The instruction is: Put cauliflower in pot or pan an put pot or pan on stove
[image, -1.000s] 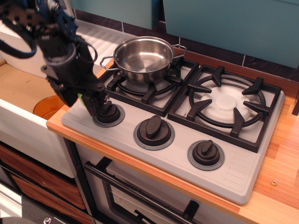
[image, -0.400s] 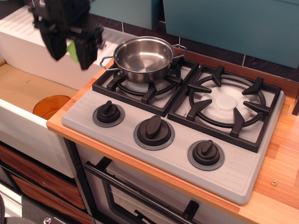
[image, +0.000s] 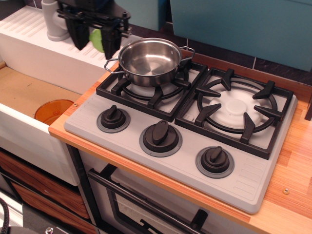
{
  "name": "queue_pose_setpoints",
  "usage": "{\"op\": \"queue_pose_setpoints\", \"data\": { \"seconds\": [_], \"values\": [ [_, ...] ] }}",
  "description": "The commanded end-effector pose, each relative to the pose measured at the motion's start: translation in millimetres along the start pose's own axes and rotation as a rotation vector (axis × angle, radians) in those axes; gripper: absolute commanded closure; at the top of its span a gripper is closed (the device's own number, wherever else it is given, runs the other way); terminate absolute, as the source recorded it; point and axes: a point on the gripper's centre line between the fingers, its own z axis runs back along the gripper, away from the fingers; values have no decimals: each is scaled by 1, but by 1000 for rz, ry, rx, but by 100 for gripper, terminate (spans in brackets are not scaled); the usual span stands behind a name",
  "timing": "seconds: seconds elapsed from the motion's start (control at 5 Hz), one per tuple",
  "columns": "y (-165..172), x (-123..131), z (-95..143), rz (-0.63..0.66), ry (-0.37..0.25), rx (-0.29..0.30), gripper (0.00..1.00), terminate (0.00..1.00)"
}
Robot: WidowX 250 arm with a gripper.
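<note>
Up at the top left, above the white drainboard [image: 29, 36], the cauliflower [image: 96, 40] is pinched between the two black fingers [image: 110, 41] of the gripper [image: 95, 41]. It shows as a small light-green lump in the gap between them, held in the air, and it sits just to the left of the pot's rim rather than over the opening. The fingers point downward, pressed in on the veggie from either side.

Right beside it, the pot [image: 150, 61] is a shiny steel one with thin wire loop handles, and it's empty inside. It already sits on the black grate of the left rear burner of the stove [image: 243, 183], so pot and stove are touching. The right burner [image: 236, 108] has nothing on it, just its white cap showing through the grate.

Along the front of the grey cooktop are three black knobs [image: 160, 134] on grey rings, all well apart from the gripper.

Further out, an orange cup [image: 52, 111] sits down in the sink basin [image: 24, 95] to the left of the stove. A pale grey faucet base [image: 53, 22] stands on the drainboard just left of the gripper. The wooden counter [image: 297, 180] wraps around the stove's right side.
</note>
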Motion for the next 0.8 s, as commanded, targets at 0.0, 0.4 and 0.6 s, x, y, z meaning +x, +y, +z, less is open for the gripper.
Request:
{"op": "queue_pose_setpoints", "data": {
  "seconds": [0.0, 0.4, 0.6],
  "values": [
    [-4, 40, 1, 15, -65, 0, 100, 0],
    [-17, 59, -17, 20, -104, -19, 100, 0],
    [-16, 63, -22, 11, -109, -25, 0, 0]
  ]
}}
